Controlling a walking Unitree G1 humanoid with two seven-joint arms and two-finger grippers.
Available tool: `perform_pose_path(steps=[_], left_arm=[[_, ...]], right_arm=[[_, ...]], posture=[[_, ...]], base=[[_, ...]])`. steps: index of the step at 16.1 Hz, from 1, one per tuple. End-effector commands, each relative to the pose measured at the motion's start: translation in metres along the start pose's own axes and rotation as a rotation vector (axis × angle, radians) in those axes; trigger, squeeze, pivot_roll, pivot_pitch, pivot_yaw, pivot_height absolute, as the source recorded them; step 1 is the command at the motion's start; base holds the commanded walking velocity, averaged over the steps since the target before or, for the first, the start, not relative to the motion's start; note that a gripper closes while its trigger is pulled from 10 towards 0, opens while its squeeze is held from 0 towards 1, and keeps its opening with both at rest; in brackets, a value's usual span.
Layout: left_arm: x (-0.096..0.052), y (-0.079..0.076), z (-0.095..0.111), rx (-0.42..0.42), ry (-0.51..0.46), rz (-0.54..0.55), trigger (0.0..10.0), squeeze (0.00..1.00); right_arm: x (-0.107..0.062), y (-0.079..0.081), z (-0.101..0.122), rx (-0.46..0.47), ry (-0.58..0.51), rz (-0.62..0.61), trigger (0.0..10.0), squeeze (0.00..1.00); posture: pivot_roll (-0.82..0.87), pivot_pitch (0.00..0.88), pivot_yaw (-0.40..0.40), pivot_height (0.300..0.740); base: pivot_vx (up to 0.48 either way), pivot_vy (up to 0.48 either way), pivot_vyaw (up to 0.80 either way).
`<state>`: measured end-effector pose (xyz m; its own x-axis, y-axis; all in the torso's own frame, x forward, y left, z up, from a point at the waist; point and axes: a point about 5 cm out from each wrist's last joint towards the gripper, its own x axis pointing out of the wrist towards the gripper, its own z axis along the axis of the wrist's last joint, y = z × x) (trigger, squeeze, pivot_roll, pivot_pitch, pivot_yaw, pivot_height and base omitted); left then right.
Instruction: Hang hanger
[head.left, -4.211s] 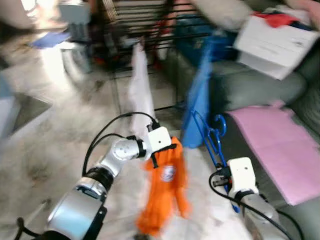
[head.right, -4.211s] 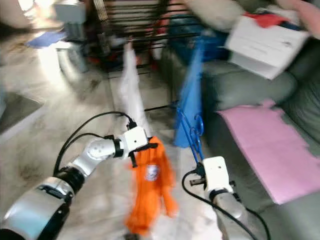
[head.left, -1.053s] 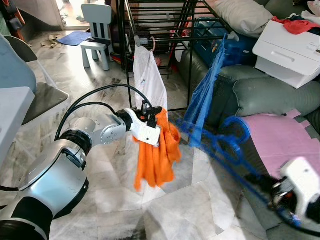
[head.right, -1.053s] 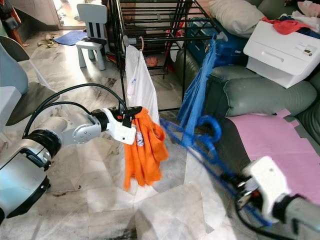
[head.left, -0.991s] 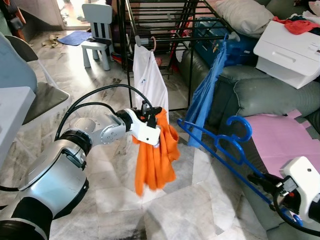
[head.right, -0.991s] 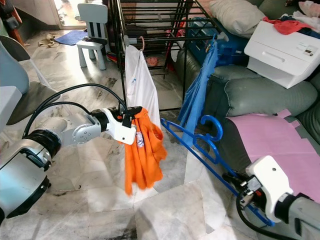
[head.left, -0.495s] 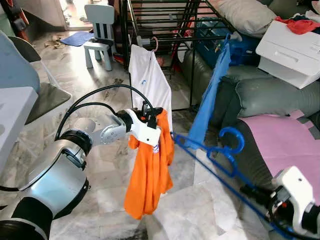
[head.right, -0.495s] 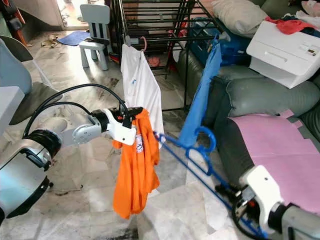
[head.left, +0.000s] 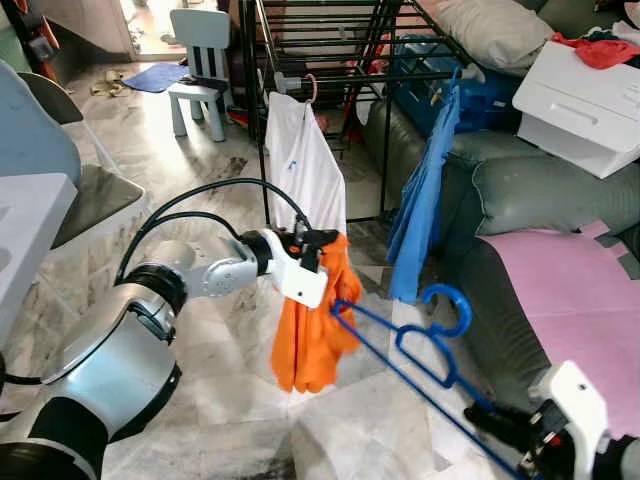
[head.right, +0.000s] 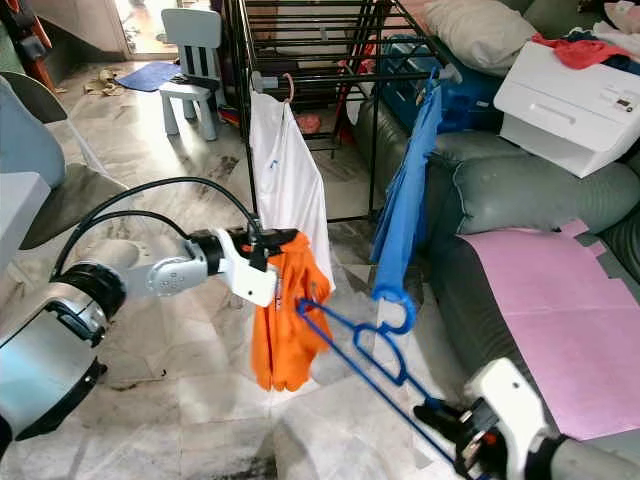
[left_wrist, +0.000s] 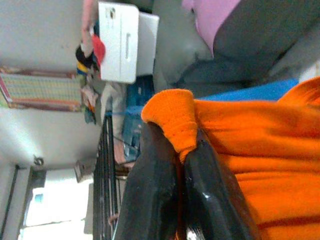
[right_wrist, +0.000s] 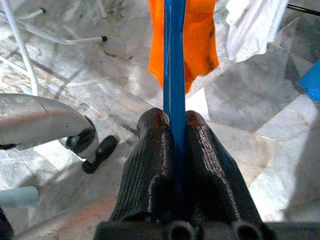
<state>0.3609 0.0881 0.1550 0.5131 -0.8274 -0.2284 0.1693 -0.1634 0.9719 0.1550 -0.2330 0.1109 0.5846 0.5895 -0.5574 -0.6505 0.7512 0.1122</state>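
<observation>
L tool (left_wrist: 180, 150) is clamped on a fold of the orange garment (head.left: 312, 330), holding it up so the cloth hangs below the tool. R tool (right_wrist: 174, 150) is pinched tight on one end of the blue hanger (head.right: 365, 345); the hanger runs up and away from that tool, its far tip just at the garment, hook (head.right: 393, 305) curling up partway along.

Judgement: step in hand is threading the hanger into the garment, hanging on the black drying rack (head.left: 330, 40) comes after. To do it well:
- Aim the hanger tip at an opening (neck/hem), not the bunched cloth; can't tell where the opening is from here.
- L tool should keep the cloth taut and steady, no swing.
- R grip is far out on one end, so the tip will wobble; go slow, small wrist corrections.
- Keep clear of the white shirt (head.left: 303, 165) and blue garment (head.left: 425, 195) on the rack, beyond both tools.
</observation>
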Motion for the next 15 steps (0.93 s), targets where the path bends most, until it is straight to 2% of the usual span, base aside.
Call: perform_pose_path(steps=[1,4,7,10,11,12,13,15], left_arm=[[0.005,0.009,0.007,0.004,-0.048,0.05,10.0,0.0],[0.011,0.021,0.019,-0.05,-0.148,0.112,10.0,0.0],[0.012,0.029,0.029,-0.098,-0.228,0.156,10.0,0.0],[0.01,0.034,0.027,-0.122,-0.219,0.184,10.0,0.0],[0.009,0.036,0.025,-0.133,-0.216,0.196,10.0,0.0],[0.008,0.036,0.024,-0.151,-0.212,0.191,10.0,0.0],[0.008,0.03,0.025,-0.149,-0.207,0.158,10.0,0.0],[0.009,0.022,0.025,-0.154,-0.198,0.126,10.0,0.0]], right_arm=[[0.002,0.001,0.001,0.004,-0.006,0.005,10.0,0.0],[0.008,-0.001,-0.008,0.044,-0.008,-0.019,10.0,0.0],[0.014,-0.028,-0.019,0.153,-0.054,-0.218,10.0,0.0],[0.014,-0.037,-0.028,0.225,-0.063,-0.292,10.0,0.0],[0.013,-0.043,-0.03,0.269,-0.086,-0.335,10.0,0.0],[0.009,-0.056,-0.033,0.363,-0.142,-0.417,10.0,0.0],[0.009,-0.057,-0.031,0.368,-0.152,-0.42,10.0,0.0],[0.013,-0.049,-0.023,0.326,-0.168,-0.359,10.0,0.0]], posture=[[-0.04,0.0,-0.016,0.74],[-0.03,0.0,-0.016,0.74],[-0.02,0.0,-0.021,0.74],[-0.02,0.0,-0.027,0.74],[-0.02,0.0,-0.03,0.74],[-0.01,0.0,-0.031,0.74],[-0.01,0.0,-0.03,0.74],[-0.02,0.0,-0.029,0.74]], base=[[0.0,0.0,0.0],[0.0,0.0,0.0],[0.0,0.0,0.0],[0.0,0.0,0.0],[0.0,0.0,0.0],[0.0,0.0,0.0],[0.0,0.0,0.0],[0.0,0.0,0.0]])
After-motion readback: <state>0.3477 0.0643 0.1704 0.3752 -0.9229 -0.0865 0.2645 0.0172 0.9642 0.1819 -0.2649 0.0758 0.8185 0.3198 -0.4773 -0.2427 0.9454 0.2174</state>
